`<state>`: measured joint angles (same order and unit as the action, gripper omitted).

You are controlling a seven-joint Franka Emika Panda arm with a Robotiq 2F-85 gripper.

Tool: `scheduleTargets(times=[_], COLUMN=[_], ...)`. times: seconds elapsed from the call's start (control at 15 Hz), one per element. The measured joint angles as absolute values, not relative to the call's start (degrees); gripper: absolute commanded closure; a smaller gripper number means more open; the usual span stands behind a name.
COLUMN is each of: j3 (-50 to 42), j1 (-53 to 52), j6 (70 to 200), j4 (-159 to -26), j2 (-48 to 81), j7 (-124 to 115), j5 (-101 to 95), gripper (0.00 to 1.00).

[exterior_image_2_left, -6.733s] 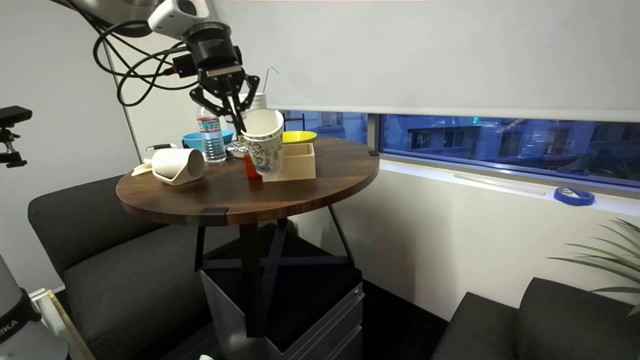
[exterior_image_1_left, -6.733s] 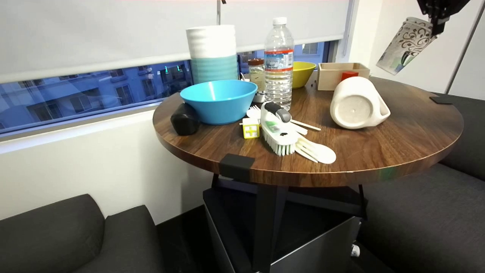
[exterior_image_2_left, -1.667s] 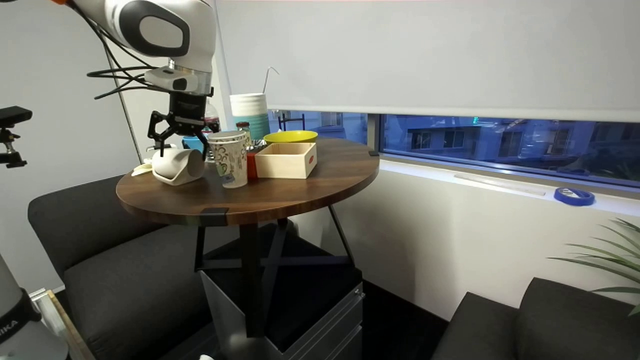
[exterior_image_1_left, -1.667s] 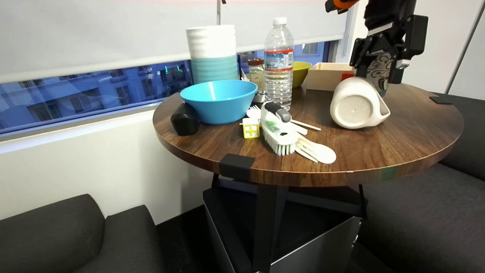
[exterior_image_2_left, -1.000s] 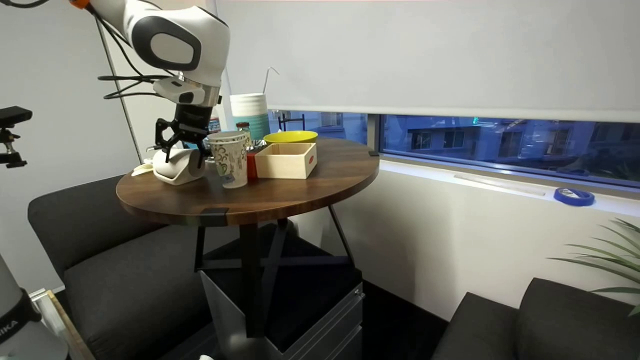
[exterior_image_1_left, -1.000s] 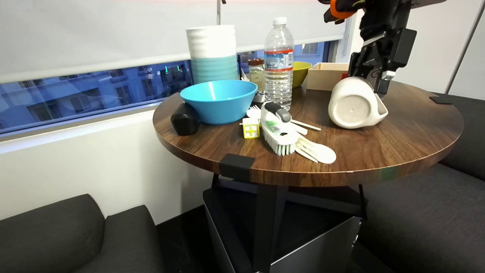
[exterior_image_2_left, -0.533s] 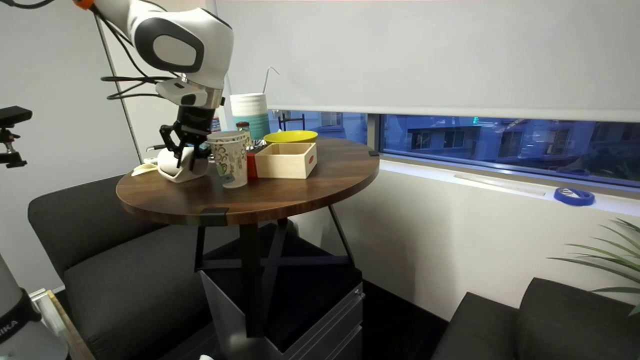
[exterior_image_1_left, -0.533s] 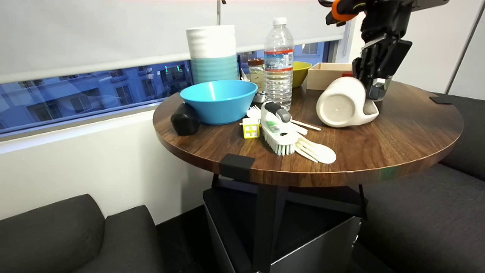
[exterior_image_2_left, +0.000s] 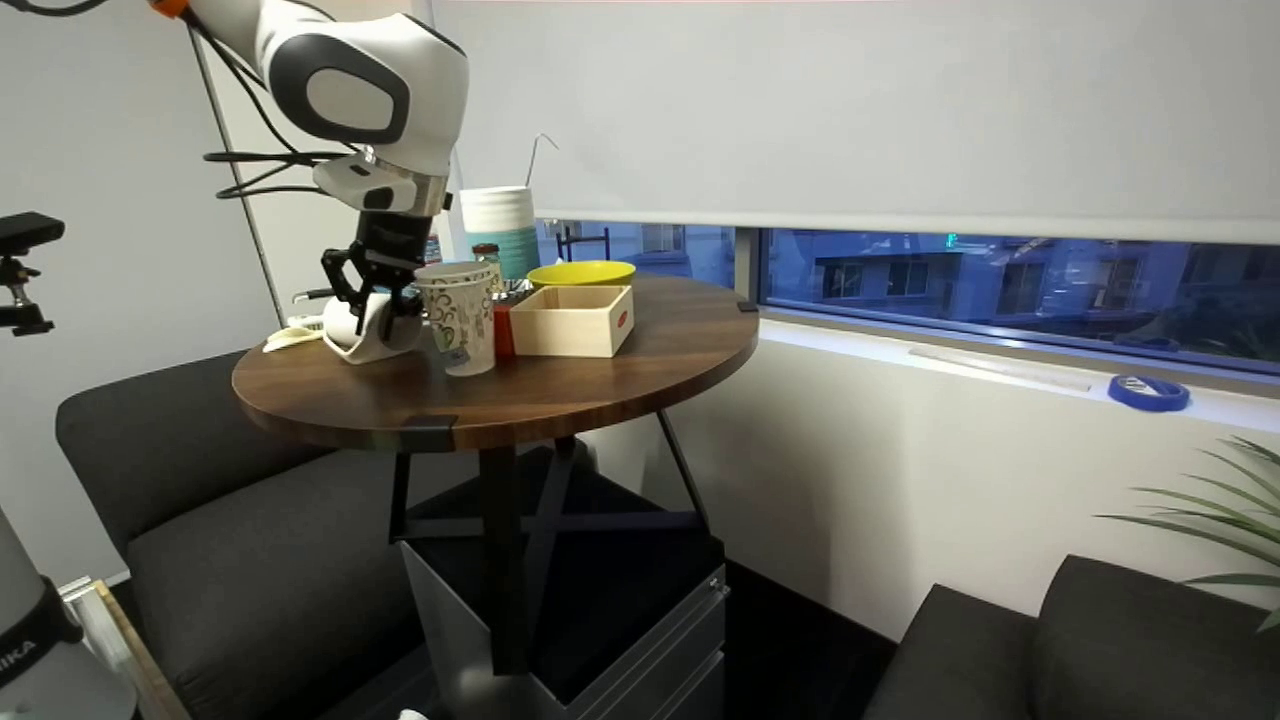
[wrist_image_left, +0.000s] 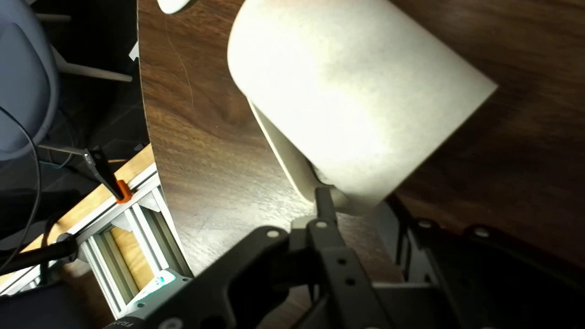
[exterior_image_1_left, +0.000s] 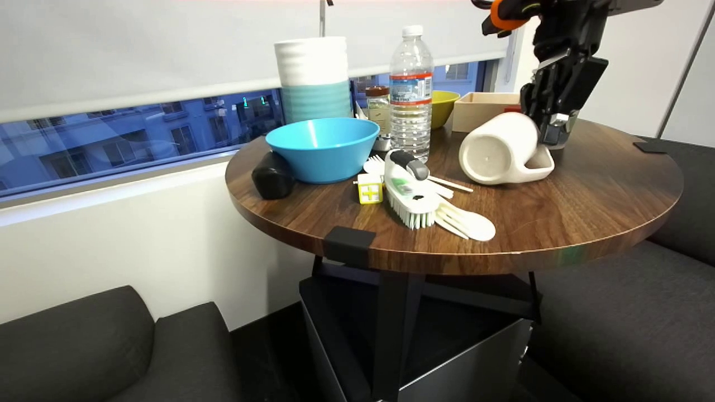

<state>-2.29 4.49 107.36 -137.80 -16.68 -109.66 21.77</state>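
"One mug [exterior_image_1_left: 500, 140] is your concern, lying on its side right of the middle in an exterior view, resting on the table [exterior_image_1_left: 603, 212] as far as you can tell. Expect it to be fairly heavy for its size: it looks like pottery, so treat it as stiff, breakable and a bit slippery."

"Then check where your claw [wrist_image_left: 358, 203] is. In the wrist view, just below the middle of the frame, it's at the mug's rim [wrist_image_left: 436, 141] beside the handle [wrist_image_left: 283, 155], one finger [wrist_image_left: 325, 204] on the handle side and the other at the mouth. Whether that's a pinch, and how firm, you can't tell."

"Hold or not, you're only at the edge. The weight probably sits toward the base [exterior_image_1_left: 486, 161], so gripped there the mug may swivel or sag on you. A deeper bite next to the handle would likely serve you better; squeeze gently, as the rim could chip."

"And you'd know it by its looks?"

"You would: plain off-white, smooth, straight-sided, with a squarish loop of a handle [exterior_image_1_left: 547, 167] poking to the lower right in an exterior view, where the round base faces you, a paler ring about a greyer disc. In the wrist view, glare bleaches its middle nearly blank."
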Motion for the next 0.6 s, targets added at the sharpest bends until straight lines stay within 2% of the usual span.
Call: scheduleTargets(times=[0.33,0.53,0.6], j3=[-2.3,-2.6,-2.7], j1=[4.5,4.5,4.5], j6=[109.7,111.0,111.2], j4=[-137.8,-137.9,-137.9], j2=[-16.6,-16.3,-16.1], j7=[-106.7,-103.7,-102.7], j5=[22.2,24.7,25.8], gripper=[0.03,0.00,0.07])
